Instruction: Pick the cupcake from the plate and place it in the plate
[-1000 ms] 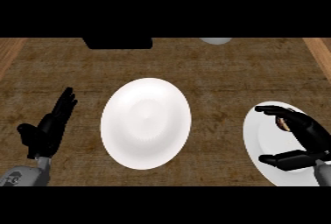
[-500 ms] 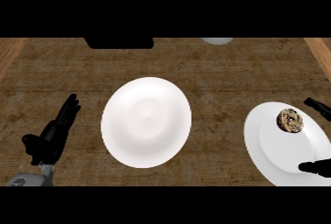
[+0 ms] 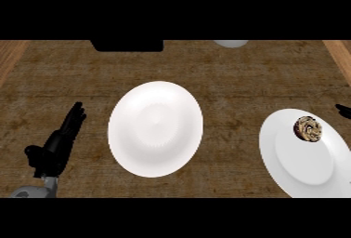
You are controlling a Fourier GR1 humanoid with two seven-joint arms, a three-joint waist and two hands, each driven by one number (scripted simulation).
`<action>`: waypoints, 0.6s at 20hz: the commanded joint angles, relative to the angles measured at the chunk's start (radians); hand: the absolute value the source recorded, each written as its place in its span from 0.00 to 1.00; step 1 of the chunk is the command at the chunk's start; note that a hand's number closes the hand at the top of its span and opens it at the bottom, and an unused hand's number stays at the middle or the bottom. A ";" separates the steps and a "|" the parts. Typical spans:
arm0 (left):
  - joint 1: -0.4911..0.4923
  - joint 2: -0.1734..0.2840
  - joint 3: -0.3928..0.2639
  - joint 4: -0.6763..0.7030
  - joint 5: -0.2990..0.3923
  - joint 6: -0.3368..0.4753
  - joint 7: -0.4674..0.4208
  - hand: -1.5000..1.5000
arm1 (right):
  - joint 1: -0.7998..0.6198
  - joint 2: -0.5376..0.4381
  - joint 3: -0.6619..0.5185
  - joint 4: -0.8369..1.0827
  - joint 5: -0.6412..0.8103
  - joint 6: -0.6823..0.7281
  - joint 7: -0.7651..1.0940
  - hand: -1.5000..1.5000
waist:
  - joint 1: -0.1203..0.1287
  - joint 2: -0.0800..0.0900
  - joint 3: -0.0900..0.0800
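Observation:
A brown-frosted cupcake (image 3: 308,128) sits near the upper right rim of the white plate (image 3: 302,162) at the right. A second, larger white plate (image 3: 155,128) lies in the middle of the counter with nothing on it. My left hand (image 3: 58,144) rests open at the left, fingers straight and pointing up, a short way from the middle plate. Only a small black tip of my right hand (image 3: 341,109) shows at the right edge, just above and right of the cupcake and not touching it.
A black object (image 3: 127,45) lies at the counter's far edge, with a pale round item (image 3: 230,43) to its right. Lighter wooden borders run down the left (image 3: 10,56) and right (image 3: 341,51) sides of the dark counter.
My right hand, which covered the cupcake on the right plate a second ago, has drawn off to the right and almost out of view. The cupcake now shows. The left hand barely moved.

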 commanded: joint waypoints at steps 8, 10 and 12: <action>-0.006 -0.021 0.042 -0.062 -0.044 -0.019 0.075 0.50 | -0.056 0.016 0.020 0.009 0.200 0.041 0.172 0.00 | 0.003 -0.001 0.000; -0.008 -0.017 0.072 0.026 -0.039 -0.070 0.010 0.50 | -0.117 0.042 0.035 0.074 0.248 0.039 0.178 0.00 | 0.005 0.001 0.000; -0.003 -0.033 0.061 0.030 -0.049 -0.072 -0.013 0.50 | -0.086 0.049 0.058 0.039 0.313 -0.020 0.219 0.00 | 0.002 0.000 0.000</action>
